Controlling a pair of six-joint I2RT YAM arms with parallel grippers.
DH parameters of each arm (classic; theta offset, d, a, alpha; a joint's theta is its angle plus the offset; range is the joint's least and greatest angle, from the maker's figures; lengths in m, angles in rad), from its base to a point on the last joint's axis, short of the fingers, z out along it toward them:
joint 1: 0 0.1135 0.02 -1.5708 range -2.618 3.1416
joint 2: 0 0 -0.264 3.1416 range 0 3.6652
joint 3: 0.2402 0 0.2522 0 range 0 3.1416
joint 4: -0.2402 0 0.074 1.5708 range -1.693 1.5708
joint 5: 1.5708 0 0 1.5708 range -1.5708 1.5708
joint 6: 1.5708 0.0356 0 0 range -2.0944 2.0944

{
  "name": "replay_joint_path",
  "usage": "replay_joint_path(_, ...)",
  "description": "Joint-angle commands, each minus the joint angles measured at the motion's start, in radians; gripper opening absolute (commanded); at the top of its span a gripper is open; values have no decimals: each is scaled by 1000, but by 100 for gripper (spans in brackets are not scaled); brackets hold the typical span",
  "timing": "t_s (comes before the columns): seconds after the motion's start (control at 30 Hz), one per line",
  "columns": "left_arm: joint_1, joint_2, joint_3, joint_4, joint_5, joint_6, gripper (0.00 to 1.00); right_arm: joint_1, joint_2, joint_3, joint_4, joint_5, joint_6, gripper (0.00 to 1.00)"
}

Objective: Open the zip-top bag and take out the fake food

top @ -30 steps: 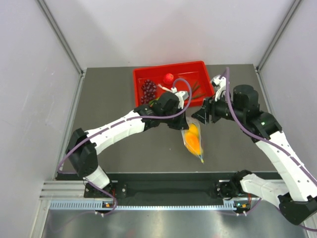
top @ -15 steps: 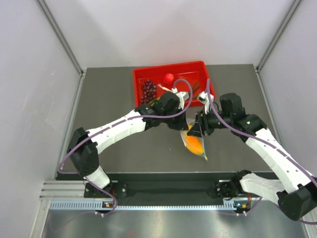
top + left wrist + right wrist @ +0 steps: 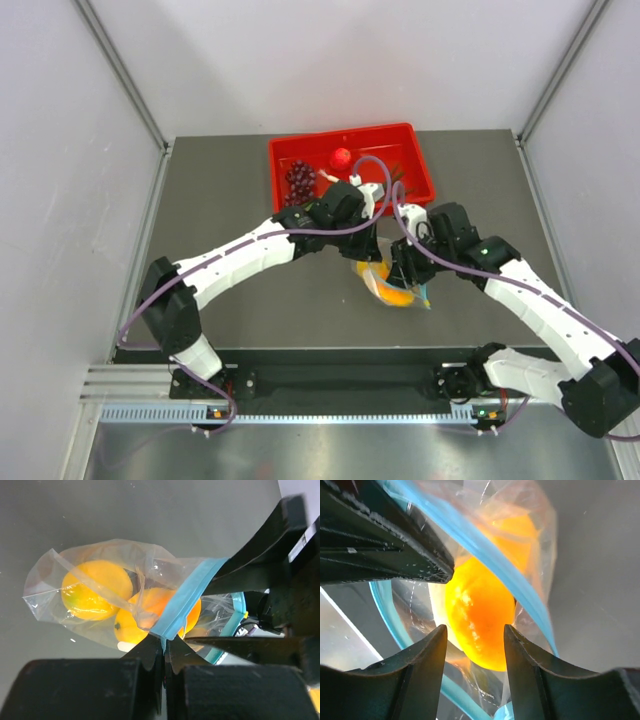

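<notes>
Just on the near side of the red tray (image 3: 290, 150), the crinkly clear bag (image 3: 395, 288) hangs from the left gripper (image 3: 163, 647), whose black jaws are clenched on the smooth teal zip strip (image 3: 187, 597). Through the wrinkled film I can see a round yellow lemon (image 3: 95, 590) and a glossy orange mango (image 3: 480, 615) bunched together. The right gripper (image 3: 472, 637) is at the bag's mouth on the side away from the tray, its fingers spread either side of the mango, though whether they actually pinch it I cannot tell.
</notes>
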Motion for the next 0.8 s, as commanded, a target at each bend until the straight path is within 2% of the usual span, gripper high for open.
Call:
replay_joint_path(0.0,4,9,49,8,25,12,0,66,13,-10,41,48,-26,49)
replay_joint_path(0.13,4,17,49,21,44,9,0,103,19,-34,88,26,-21,54)
replay_joint_path(0.33,11,23,44,44,73,-4,0,126,39,-72,135,89,-18,75)
replay_joint_path(0.6,25,15,40,65,107,-20,0,194,114,-92,167,172,-46,82)
replay_joint_path(0.77,45,3,20,105,140,-40,0,212,134,-115,217,178,-10,82)
